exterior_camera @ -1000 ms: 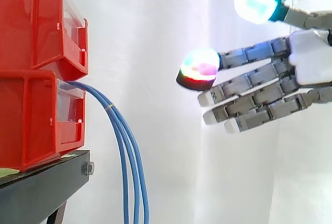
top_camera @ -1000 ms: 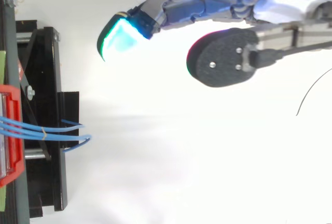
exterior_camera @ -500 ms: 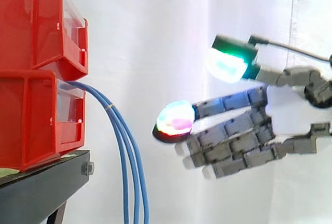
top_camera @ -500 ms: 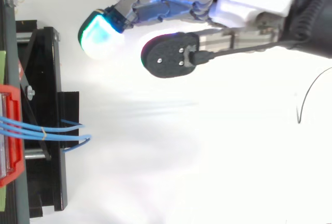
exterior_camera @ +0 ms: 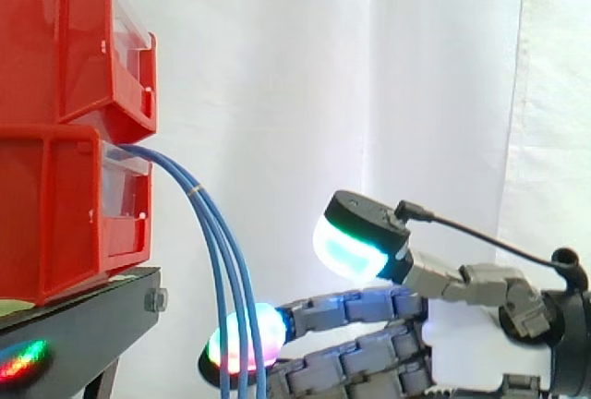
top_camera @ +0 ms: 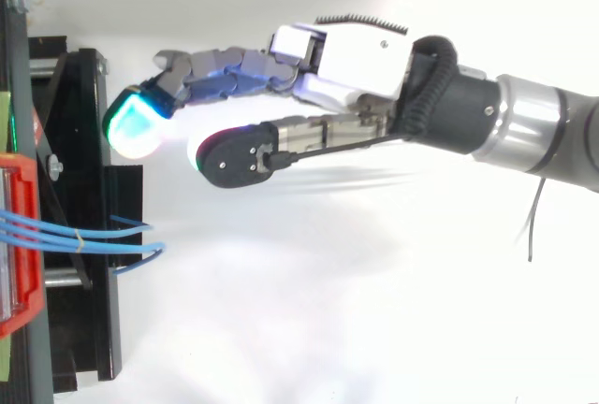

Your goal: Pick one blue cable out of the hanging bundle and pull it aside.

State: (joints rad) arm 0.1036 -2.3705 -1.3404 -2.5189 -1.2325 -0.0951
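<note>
Three blue cables point(exterior_camera: 214, 233) come out of the lower red bin point(exterior_camera: 65, 214), bound by a thin band, and hang down in front of the black stand point(exterior_camera: 74, 330). From above, the cables point(top_camera: 56, 233) end just past the stand's edge. My hand point(top_camera: 360, 53) reaches in from the right, low and open, with its fingers stretched towards the stand and the thumb held apart above them. In the side view a glowing fingertip point(exterior_camera: 247, 336) overlaps the cables. From above that fingertip point(top_camera: 136, 123) lies to one side of the bundle, not touching it. Nothing is held.
A second red bin point(exterior_camera: 65, 48) is stacked on the lower one. The black stand point(top_camera: 80, 142) runs along the left edge of the top view. A white curtain hangs behind everything.
My hand has dropped lower and moved left towards the stand and cables. Its fingers stay straight. The cables have not moved.
</note>
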